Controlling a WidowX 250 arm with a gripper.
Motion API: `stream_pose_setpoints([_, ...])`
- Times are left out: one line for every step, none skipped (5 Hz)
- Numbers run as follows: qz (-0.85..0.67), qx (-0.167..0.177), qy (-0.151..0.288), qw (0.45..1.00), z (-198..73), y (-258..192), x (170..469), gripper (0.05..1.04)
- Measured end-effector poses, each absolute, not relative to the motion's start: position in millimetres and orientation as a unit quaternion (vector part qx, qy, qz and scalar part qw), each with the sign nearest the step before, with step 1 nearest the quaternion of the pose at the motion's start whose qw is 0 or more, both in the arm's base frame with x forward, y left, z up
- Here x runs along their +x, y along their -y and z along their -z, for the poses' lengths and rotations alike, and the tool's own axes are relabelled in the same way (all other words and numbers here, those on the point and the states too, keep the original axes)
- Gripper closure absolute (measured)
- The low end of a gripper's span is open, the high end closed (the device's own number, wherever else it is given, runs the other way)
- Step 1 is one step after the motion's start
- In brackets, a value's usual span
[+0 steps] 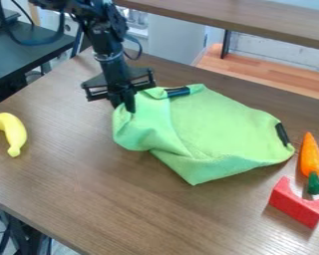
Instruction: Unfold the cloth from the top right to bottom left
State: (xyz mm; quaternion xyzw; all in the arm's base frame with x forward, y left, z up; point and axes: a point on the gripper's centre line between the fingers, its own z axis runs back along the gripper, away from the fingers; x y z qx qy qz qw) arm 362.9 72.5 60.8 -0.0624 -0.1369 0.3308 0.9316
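Observation:
The green cloth (219, 132) lies rumpled over the middle and right of the table, with a fold running down its left part. Dark patches mark its top edge and its right corner. At its upper left edge is my gripper (125, 103), pointing down and shut on the cloth. The fabric there is bunched and looks raised, bulging down to the left below the fingertips. Part of the pinched edge is hidden behind the gripper.
A yellow banana (12, 133) lies at the table's left. Right of the cloth, an orange carrot (310, 158) rests with its green end against a red block (297, 203). A raised wooden shelf (248, 20) crosses the back.

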Motion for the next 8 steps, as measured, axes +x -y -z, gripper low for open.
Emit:
stream_pose_setpoints([-0.345, -0.077, 0.101, 0.930, -62, -80, 352, 1.001])
stream_pose_setpoints([-0.319, -0.066, 0.103, 0.940, -67, -88, 353, 0.971])
stream_pose_setpoints([-0.305, 0.007, 0.116, 0.945, -68, -103, 353, 0.792])
stream_pose_setpoints([-0.288, 0.081, 0.074, 0.951, -49, -103, 351, 0.507])
stream_pose_setpoints([-0.303, 0.125, 0.034, 0.944, -38, -109, 344, 0.199])
stream_pose_setpoints([-0.314, 0.170, 0.007, 0.934, -33, -113, 343, 0.078])
stream_pose_setpoints([-0.329, 0.199, 0.013, 0.923, -39, -115, 345, 0.082])
stream_pose_setpoints([-0.324, 0.197, 0.038, 0.925, -56, -99, 351, 0.082])
